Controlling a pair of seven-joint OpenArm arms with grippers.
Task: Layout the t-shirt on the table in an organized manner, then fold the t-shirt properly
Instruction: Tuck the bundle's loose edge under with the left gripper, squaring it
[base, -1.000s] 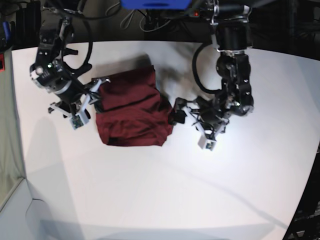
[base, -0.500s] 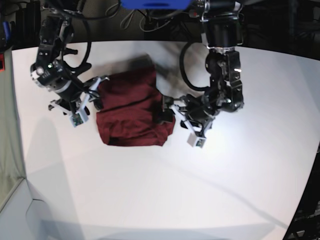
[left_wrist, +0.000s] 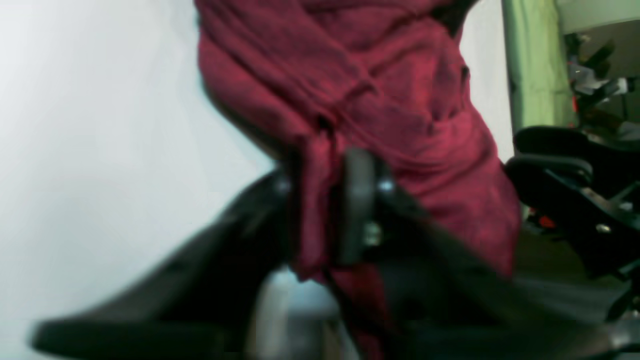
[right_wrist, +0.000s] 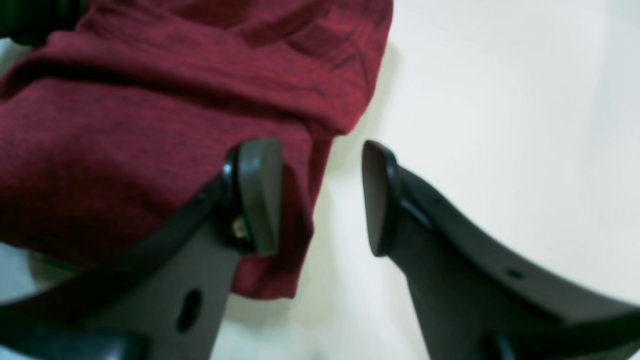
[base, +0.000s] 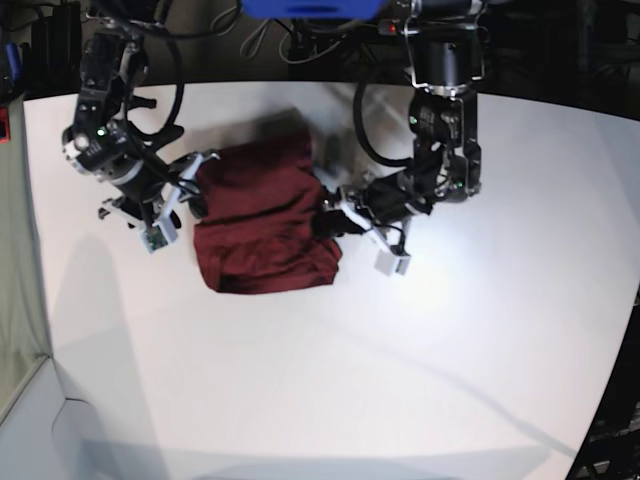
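Moved since earlier base frames: left gripper (base: 335, 220), from clear of cloth to t-shirt (base: 265, 220) edge.

Base view: t-shirt bunched mid-table (base: 330, 380); right gripper (base: 190, 190) at opposite edge.

Left wrist view: left gripper (left_wrist: 325, 200) clamped on a fold of t-shirt (left_wrist: 350, 90).

Right wrist view: right gripper (right_wrist: 320, 195) spread, empty, straddling t-shirt (right_wrist: 150, 110) edge; one pad over cloth, other over table (right_wrist: 500, 100).

Meaning, likely: one side secured for spreading; layout unfinished.

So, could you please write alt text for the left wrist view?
The left hand is pinched shut on a fold of the maroon t-shirt, seen blurred and close up. The white table lies to the left, and dark equipment sits at the right edge.
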